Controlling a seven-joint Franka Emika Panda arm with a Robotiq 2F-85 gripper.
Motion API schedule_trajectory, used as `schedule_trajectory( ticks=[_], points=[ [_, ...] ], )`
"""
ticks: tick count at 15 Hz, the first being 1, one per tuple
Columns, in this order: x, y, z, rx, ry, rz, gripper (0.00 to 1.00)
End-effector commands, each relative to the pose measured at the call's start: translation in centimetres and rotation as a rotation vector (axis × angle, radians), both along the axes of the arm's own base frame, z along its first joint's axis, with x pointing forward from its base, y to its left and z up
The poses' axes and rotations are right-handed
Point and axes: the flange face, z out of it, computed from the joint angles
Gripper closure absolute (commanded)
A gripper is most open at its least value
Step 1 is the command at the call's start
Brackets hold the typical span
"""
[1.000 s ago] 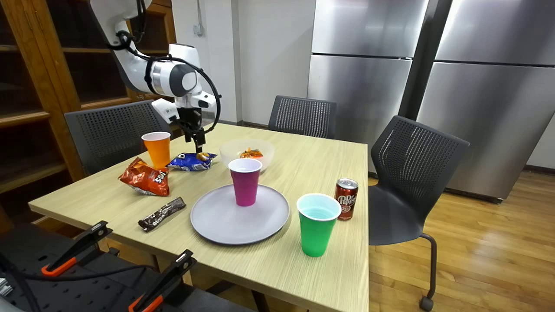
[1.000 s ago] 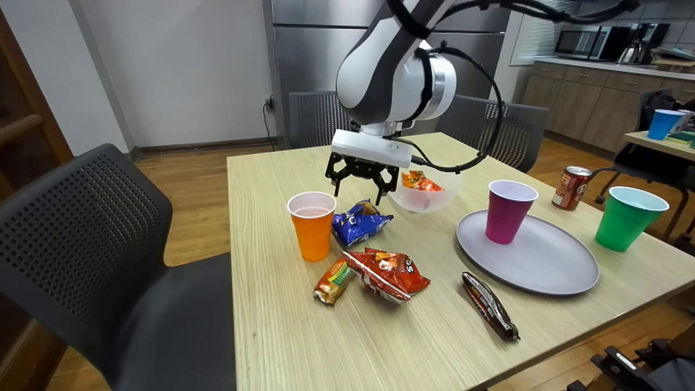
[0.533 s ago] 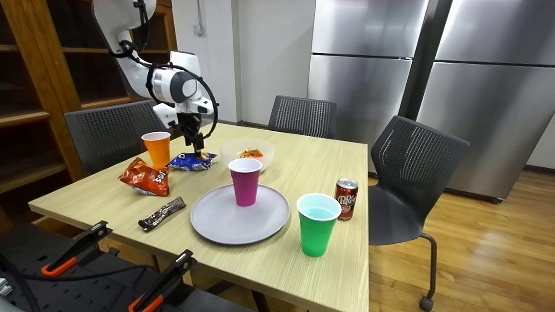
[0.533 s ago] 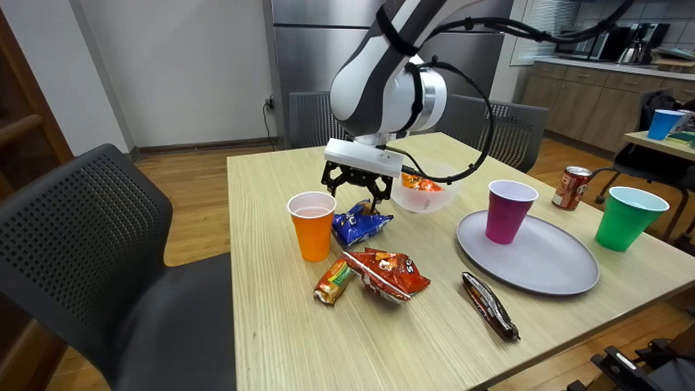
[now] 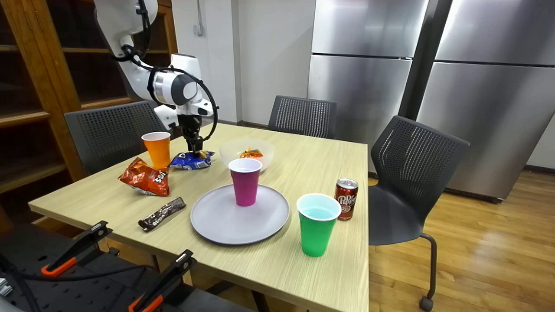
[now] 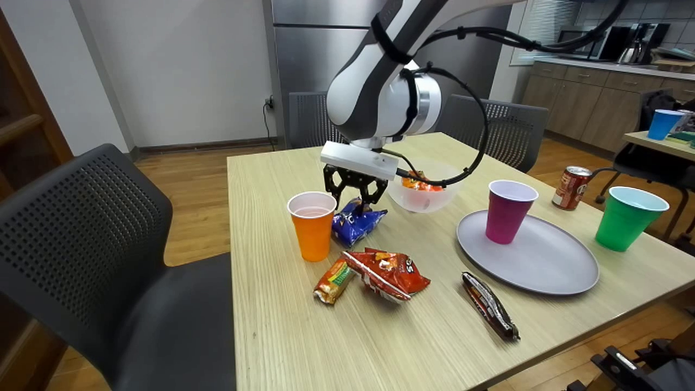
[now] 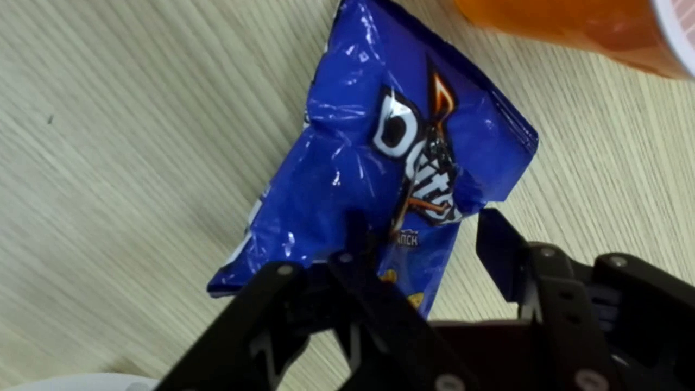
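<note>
Jaws point down over the blue chip bag (image 7: 353,146) on the tabletop (image 6: 288,326), fingers (image 7: 497,250) partway apart. In the wrist view, one finger lies over the bag's face and seems to press into it; the other is just beside the edge, contact unclear. Part of the bag sits between them, no firm grip visible.

Step in hand looks like getting hold of this bag. To do it well: straddle a thick fold, tips low without jamming the tabletop, squeeze slowly. Bag looks slick and soft, so a thin-edge pinch could slip and a hard one could crush it. Avoid sideways drift; the orange cup (image 6: 312,233) stands just beside.

Opposite side from that cup: translucent bowl (image 5: 227,156), near the bag, with orange-red packets (image 6: 419,181) inside. Red bag (image 6: 388,271) near too, overlapping a gold-orange bar (image 6: 335,279). Further out: dark wrapped bar (image 6: 490,307), gray plate (image 6: 548,271) with purple cup (image 6: 507,214) upright on it, then green cup (image 6: 630,220) and soda can (image 6: 572,188), both upright.
</note>
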Motion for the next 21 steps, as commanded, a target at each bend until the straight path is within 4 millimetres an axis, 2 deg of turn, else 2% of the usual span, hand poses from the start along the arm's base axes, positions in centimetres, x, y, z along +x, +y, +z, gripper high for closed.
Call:
schedule_trajectory(
  ticks=[1,4,5,10,13,16,21],
  points=[
    [0.7,0.5,0.3,0.006,0.011,-0.029,0.73],
    [0.9,0.4,0.5,0.006,0.007,-0.033,0.97],
    [0.9,0.4,0.5,0.007,0.005,-0.035,1.00],
    [1.4,-0.2,1.6,0.019,-0.013,-0.054,1.00],
    [2.0,-0.3,3.0,0.029,-0.043,-0.057,1.00],
    [2.6,-0.3,4.6,0.043,-0.076,-0.061,1.00],
    [3.1,-0.7,8.5,0.074,-0.151,-0.077,1.00]
  ],
)
